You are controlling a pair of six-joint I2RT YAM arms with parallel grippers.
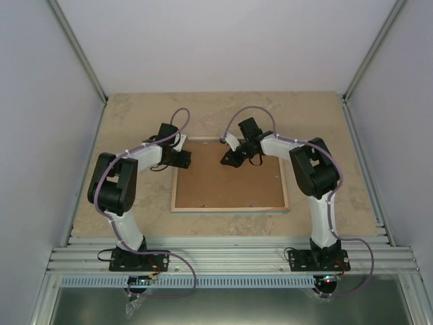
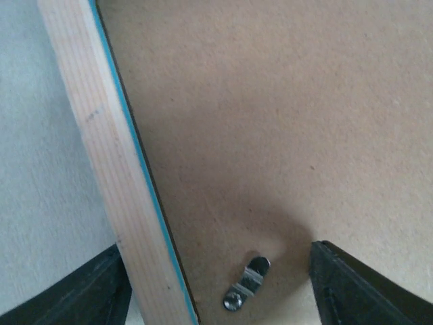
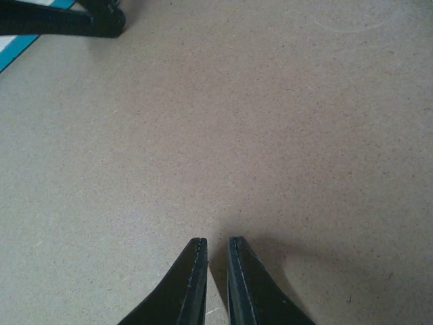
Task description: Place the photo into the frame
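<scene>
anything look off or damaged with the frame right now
Nothing stands out. The frame lies face down, squarely on the table, with the brown backing panel flat inside it and no visible damage. A small metal clip sits slanted on the panel. The photo shows in no view.

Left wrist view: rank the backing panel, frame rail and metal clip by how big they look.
1. backing panel, fills most of the view
2. frame rail, a long diagonal strip
3. metal clip, clearly smallest
</scene>
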